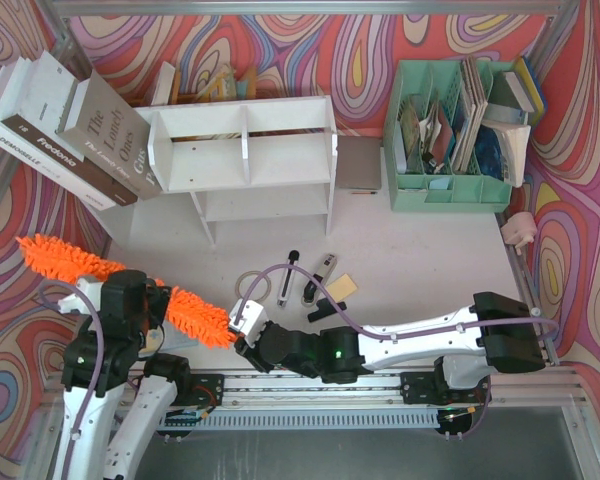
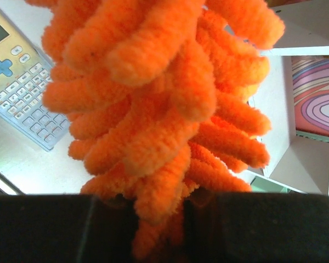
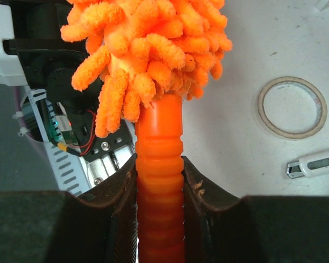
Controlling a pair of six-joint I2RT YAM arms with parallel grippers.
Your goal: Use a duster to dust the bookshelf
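A long fluffy bright-orange microfibre duster (image 1: 192, 313) was held slantwise above the near left corner of the white table (image 1: 410, 260). Its shaggy far end reached out toward the left wall, and its handle end pointed toward the middle. It was well apart from the small white wooden bookshelf (image 1: 245, 115), which stood at the back of the table with its open front facing the arms.

The left gripper (image 1: 143, 297) sat around the middle of the duster's fluffy length. In the left wrist view its black fingers (image 2: 71, 230) stood close together, with orange strands (image 2: 153, 109) squeezed into the narrow gap between them. A grey calculator (image 2: 19, 82) lay on the table behind the strands.

The right gripper (image 1: 242, 325) met the duster at its near end. In the right wrist view the jaws pinched the ribbed orange plastic handle (image 3: 159, 142) from both sides, and the shaggy head (image 3: 148, 38) stood just above them.

A ring of pale tape (image 3: 291, 107) and a white-handled tool (image 3: 315, 163) lay on the table to the right of the handle.

Grey and white books (image 1: 60, 130) leaned against the bookshelf's left side. A mint-green slotted plastic organizer (image 1: 450, 190) stood to its right.

The duster was held clear of the tabletop.
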